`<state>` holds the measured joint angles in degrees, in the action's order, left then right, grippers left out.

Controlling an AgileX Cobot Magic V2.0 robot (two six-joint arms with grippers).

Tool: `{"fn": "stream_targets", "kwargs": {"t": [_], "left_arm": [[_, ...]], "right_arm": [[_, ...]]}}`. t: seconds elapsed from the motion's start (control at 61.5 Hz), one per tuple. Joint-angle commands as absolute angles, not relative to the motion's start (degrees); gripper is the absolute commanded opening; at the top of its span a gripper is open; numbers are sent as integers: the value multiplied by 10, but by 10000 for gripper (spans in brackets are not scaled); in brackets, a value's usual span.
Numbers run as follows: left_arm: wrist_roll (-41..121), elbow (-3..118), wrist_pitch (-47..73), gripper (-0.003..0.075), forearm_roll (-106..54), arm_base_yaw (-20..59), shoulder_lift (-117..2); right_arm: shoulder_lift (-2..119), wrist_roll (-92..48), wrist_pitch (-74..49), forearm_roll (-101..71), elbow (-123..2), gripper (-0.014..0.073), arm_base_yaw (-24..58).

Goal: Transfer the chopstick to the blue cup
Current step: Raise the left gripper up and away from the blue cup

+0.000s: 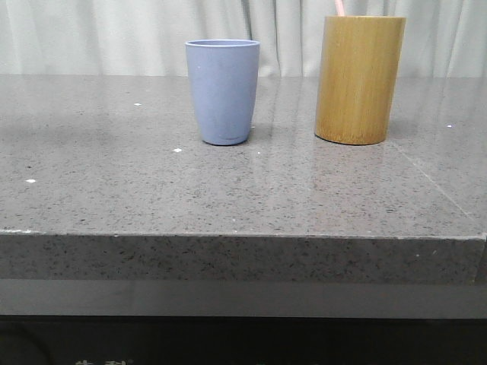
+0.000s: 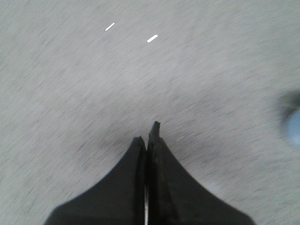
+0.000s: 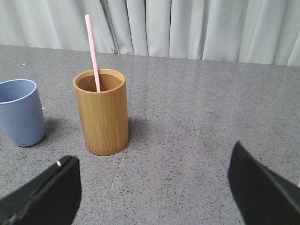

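Note:
A pale pink chopstick [image 3: 92,51] stands in the yellow-brown bamboo holder [image 3: 102,112]; in the front view only its tip [image 1: 339,7] shows above the holder [image 1: 358,80]. The blue cup [image 1: 222,91] stands upright and looks empty, left of the holder; it also shows in the right wrist view [image 3: 19,112]. My right gripper [image 3: 152,161] is open and empty, a short way before the holder. My left gripper [image 2: 147,133] is shut with nothing in it, over bare table; the blurred edge of the blue cup [image 2: 293,126] shows beside it. Neither gripper shows in the front view.
The grey speckled table [image 1: 228,198] has its front edge near the camera. A pale curtain [image 3: 187,28] hangs behind the table.

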<state>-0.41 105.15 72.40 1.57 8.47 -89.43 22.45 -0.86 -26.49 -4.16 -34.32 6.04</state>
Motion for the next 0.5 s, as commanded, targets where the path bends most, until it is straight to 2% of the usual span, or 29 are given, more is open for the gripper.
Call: {"fn": "stream_targets", "kwargs": {"t": [0.0, 0.163, 0.488], "left_arm": [[-10, 994, 716, -19, 15, 46, -825], [-11, 866, 633, -19, 15, 3, -730], [-11, 604, 402, -19, -5, 0, -485]], "right_arm": [[233, -12, -225, -38, -363, 642, 58], [233, -12, -224, -38, -363, 642, 58], [233, -12, -224, -38, -363, 642, 58]]}}
